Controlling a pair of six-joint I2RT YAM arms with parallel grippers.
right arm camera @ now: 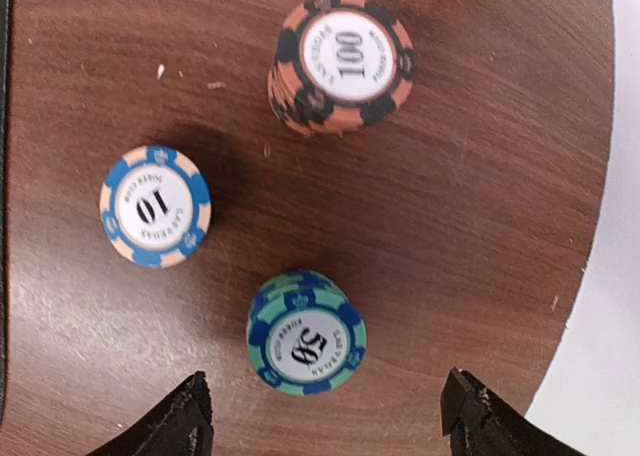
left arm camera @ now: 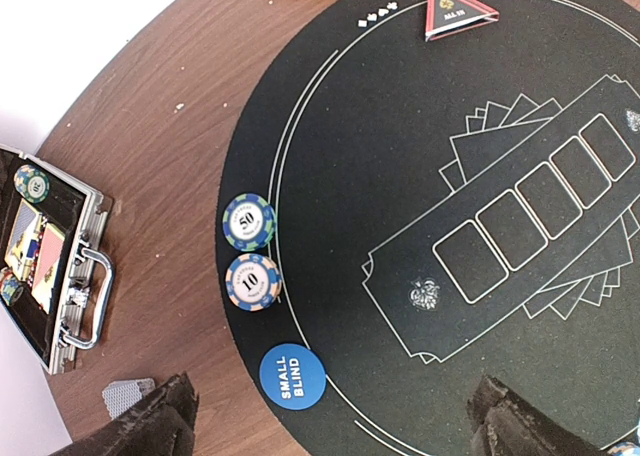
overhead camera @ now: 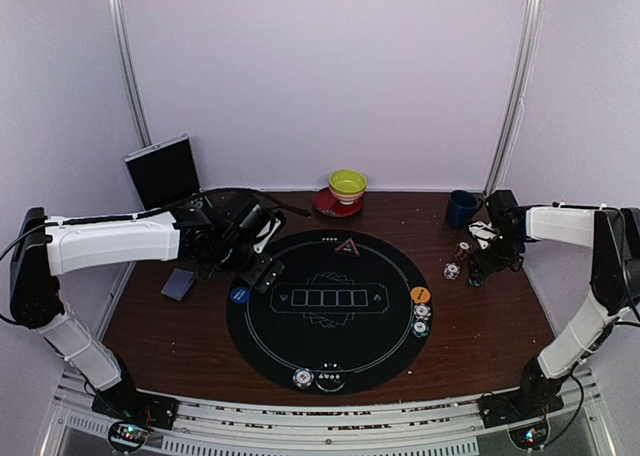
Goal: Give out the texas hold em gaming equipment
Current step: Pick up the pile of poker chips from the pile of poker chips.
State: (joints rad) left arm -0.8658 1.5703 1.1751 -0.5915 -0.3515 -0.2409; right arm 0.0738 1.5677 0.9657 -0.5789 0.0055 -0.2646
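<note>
In the left wrist view my left gripper (left arm camera: 335, 431) is open and empty, hovering over the left edge of the black round mat (left arm camera: 420, 156). The blue "small blind" disc (left arm camera: 292, 376) lies between its fingers, nearer the left one. A green-blue 50 chip (left arm camera: 248, 222) and a blue 10 chip (left arm camera: 253, 282) lie just beyond. My right gripper (right arm camera: 325, 426) is open and empty above the bare table. A 50 chip stack (right arm camera: 306, 332) sits just ahead of its fingers, with a 10 chip (right arm camera: 155, 206) and an orange 100 stack (right arm camera: 342, 64) farther off. The grey-blue card deck (overhead camera: 178, 283) lies left of the mat.
An orange disc (overhead camera: 421, 294) with chips (overhead camera: 422, 319) sits at the mat's right edge, and two more chips (overhead camera: 315, 379) at its near edge. A red triangle marker (overhead camera: 346, 246) is on the far side. Open metal case (left arm camera: 50, 266), green bowl (overhead camera: 347, 184) and blue mug (overhead camera: 461, 208) stand around.
</note>
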